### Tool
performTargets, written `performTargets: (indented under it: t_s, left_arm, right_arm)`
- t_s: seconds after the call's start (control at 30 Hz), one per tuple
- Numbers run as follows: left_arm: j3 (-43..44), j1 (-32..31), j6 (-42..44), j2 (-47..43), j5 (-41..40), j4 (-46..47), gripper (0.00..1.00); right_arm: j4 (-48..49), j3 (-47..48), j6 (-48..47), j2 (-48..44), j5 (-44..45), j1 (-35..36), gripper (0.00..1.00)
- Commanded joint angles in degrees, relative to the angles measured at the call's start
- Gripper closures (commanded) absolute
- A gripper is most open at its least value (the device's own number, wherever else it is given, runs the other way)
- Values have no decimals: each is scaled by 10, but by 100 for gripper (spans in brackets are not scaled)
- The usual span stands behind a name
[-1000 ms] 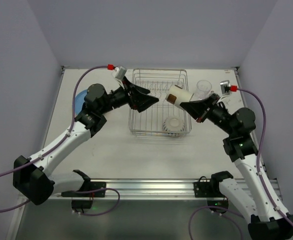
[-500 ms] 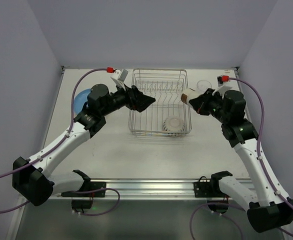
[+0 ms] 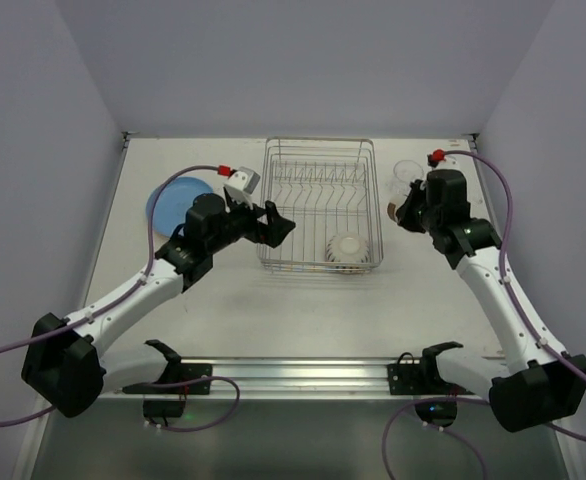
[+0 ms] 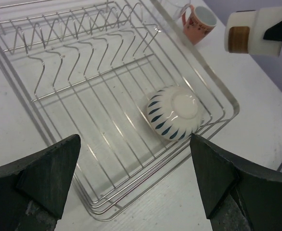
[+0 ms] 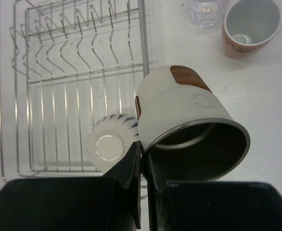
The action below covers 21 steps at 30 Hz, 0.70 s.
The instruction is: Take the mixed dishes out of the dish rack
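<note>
The silver wire dish rack (image 3: 319,142) stands mid-table. One dish lies in it: a cream ribbed bowl (image 3: 347,248) with blue marks, upside down in the near right corner (image 4: 174,113). My right gripper (image 5: 145,159) is shut on the rim of a cream cup with brown patches (image 5: 184,108). It holds the cup tilted above the table, just right of the rack. My left gripper (image 4: 134,178) is open and empty over the rack's near left corner. A blue plate (image 3: 178,195) lies on the table to the left of the rack.
A clear glass tumbler (image 5: 206,9) and a reddish-brown cup (image 5: 250,26) stand on the table right of the rack's far end, close to the held cup. Walls close the table on the left, right and far sides.
My right arm has carried the cream cup from over the rack's right edge to the table on its right. The left arm has drawn back toward the near left, still open.
</note>
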Motion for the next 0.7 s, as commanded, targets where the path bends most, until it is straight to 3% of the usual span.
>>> performTargets:
  t_s: [0.0,0.13,0.37,0.67]
  left_arm:
    - [-43,2,57,-26,-56,65,0]
    - [-113,2,72,-37,-100,137,0]
    - [-232,2,73,-47,-78,298,0]
    - [-235,1,67,-15,-57,314,0]
  right_arm:
    - [-8,28,-17,17,47,1,100]
    - [-2,25,-17,54,56,1,100]
    - [-10,44,-15,126,68,1,100]
    - [-31,112,-28,214,81,1,100]
